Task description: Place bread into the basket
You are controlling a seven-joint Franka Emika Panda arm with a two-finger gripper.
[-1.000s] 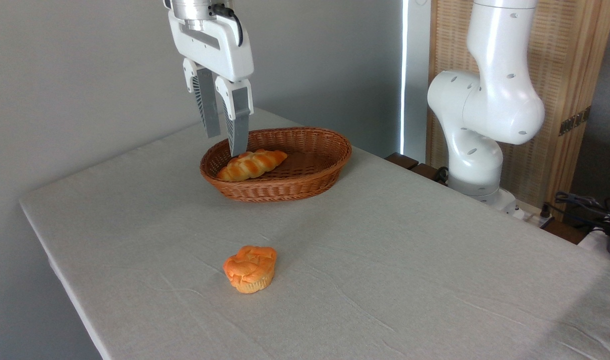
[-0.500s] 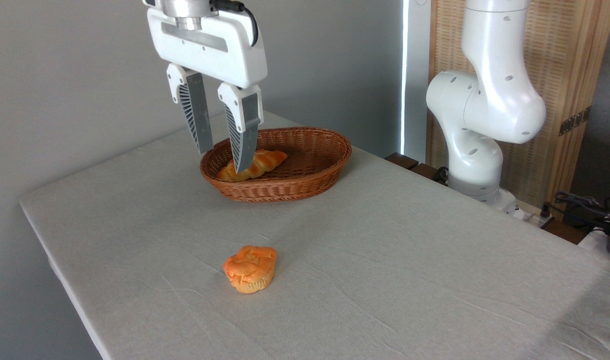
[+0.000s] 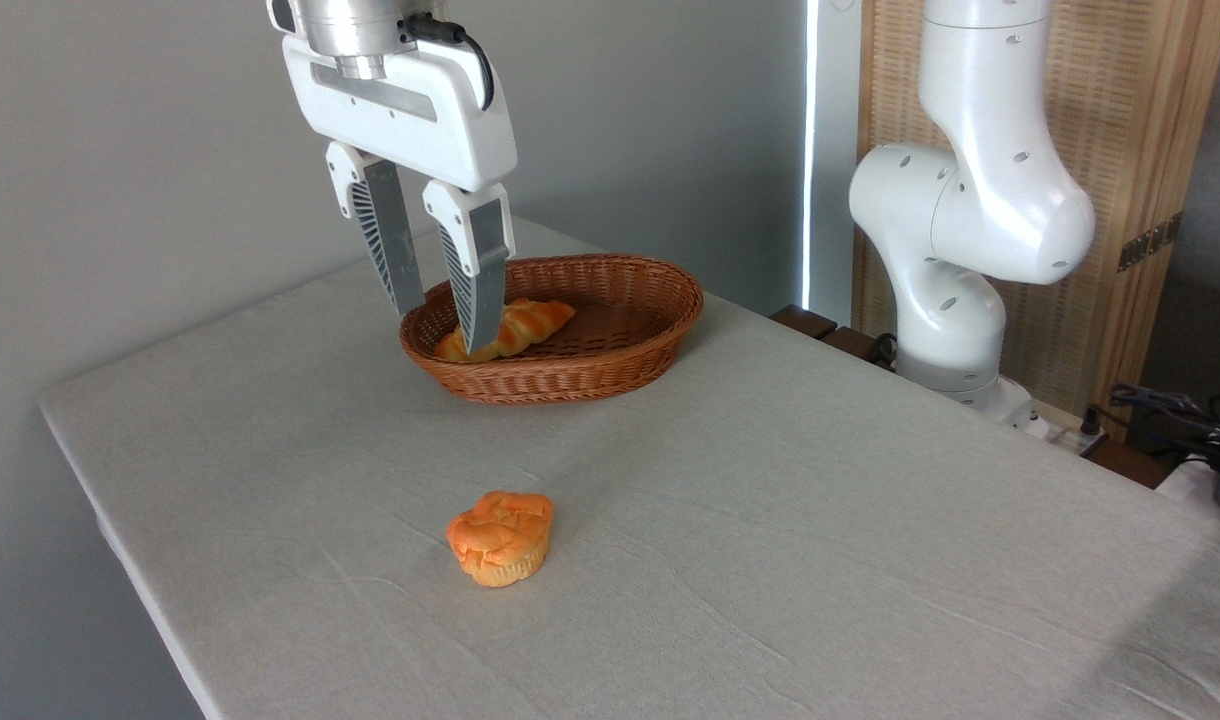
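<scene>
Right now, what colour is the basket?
Brown woven wicker basket, shown in the fixed camera view.

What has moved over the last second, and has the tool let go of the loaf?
The tool has shifted left and toward the camera, turned slightly, jaws still wide apart and empty. The bread lies free in the basket, unmoved. The muffin on the table stayed put.

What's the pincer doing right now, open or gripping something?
Pincer: open and empty, hanging above the near-left rim of the wicker basket; the braided bread loaf lies inside.
</scene>
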